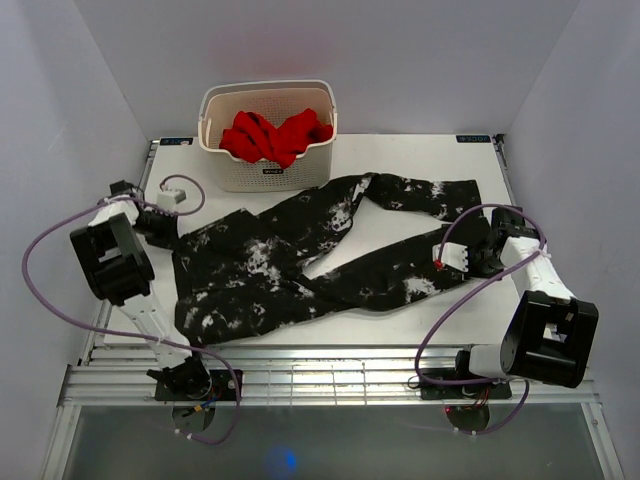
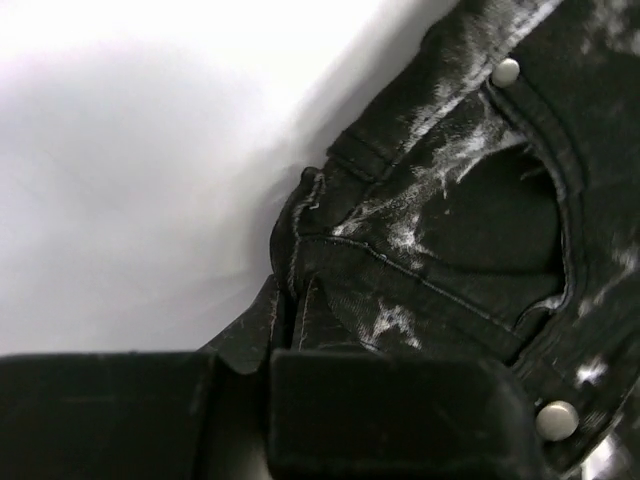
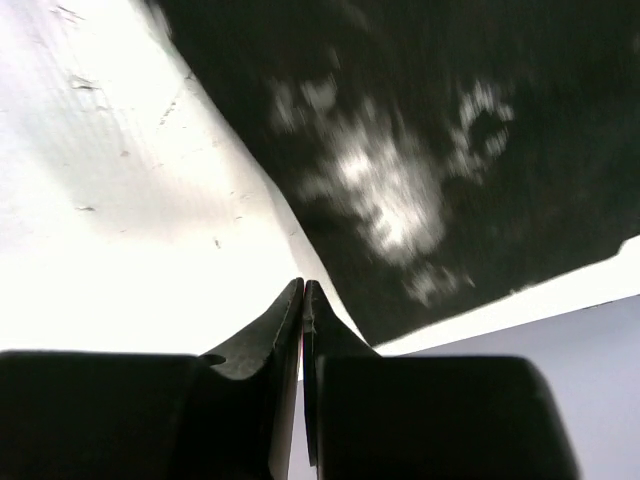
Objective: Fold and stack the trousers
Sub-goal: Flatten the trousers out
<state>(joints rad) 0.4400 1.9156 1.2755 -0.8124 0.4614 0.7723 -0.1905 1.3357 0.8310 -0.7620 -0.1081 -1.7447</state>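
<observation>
Folding these well means getting one leg to lie on the other first, so I want both grips firm at matching ends and the cloth lifted only enough to carry across without dragging in a crease. The trousers (image 1: pixel 300 260) lie spread flat on the table (image 1: pixel 400 160), waist at my left, legs running right and splayed in a V. The upper leg (image 1: pixel 420 195) reaches toward the far right corner and the lower leg (image 1: pixel 400 280) ends by my right arm. My left gripper (image 2: pixel 285 318) is at the waist corner. Its fingers (image 2: pixel 240 345) are nearly together, with the bunched edge of the waistband (image 2: pixel 300 235) between them, so I take it as clamped on the cloth, just beside the pocket (image 2: pixel 510 210). My right gripper (image 3: pixel 302 300) is closed tip to tip with no gap showing, low over the table at the very edge of the lower leg. That wrist view is blurred, and I can't tell whether a sliver of hem is caught there or the tips merely sit beside it. I judge the fold not yet begun, so I'd make sure of the right-hand hold before lifting anything. At the far edge the basket (image 1: pixel 215 160) holds a red garment (image 1: pixel 275 135), which is no part of this job.
</observation>
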